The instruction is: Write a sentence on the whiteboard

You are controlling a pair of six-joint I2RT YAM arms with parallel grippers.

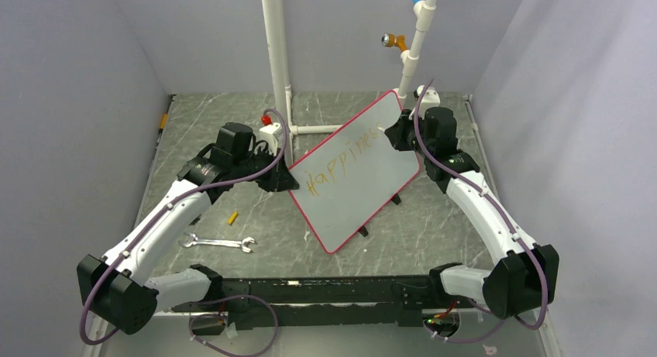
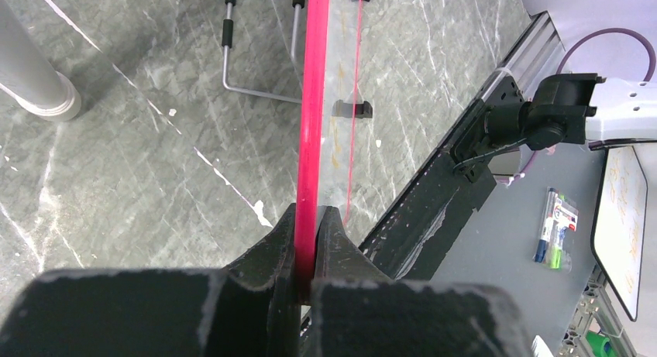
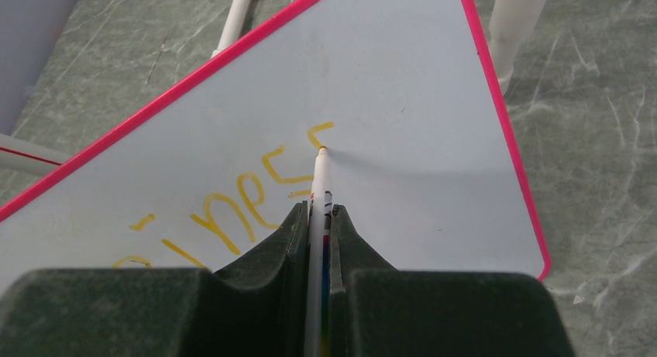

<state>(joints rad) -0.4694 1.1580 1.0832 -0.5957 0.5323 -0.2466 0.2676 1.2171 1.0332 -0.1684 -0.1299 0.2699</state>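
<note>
**Top external view.** The whiteboard [image 1: 364, 190] is standing tilted on its black feet toward the back of the bench [image 1: 225, 132], turned diagonally between the two arms. The sentence [image 1: 346, 162] is running up the board in orange-yellow and reads roughly "Happines" so far. The left jaws are meeting the board's left edge, and the right jaws are working near its upper right corner. A wrench [image 1: 219, 242] is lying on the bench well apart from the board.

**Left wrist view.** The left jaws are pressing together on the red-pink frame [image 2: 312, 101], pinching the board's edge and steadying it.

**Right wrist view.** The right jaws are pinching a white marker [image 3: 319, 179], whose tip is touching the board at the foot of the last stroke.

**Step in hand, as judged.** The closing letter of the first word is being formed. The next move is calling for light, even tip pressure and a firm hold on the frame. Since clear room is showing before the right edge, it also calls for finishing the letter on the same line.
</note>
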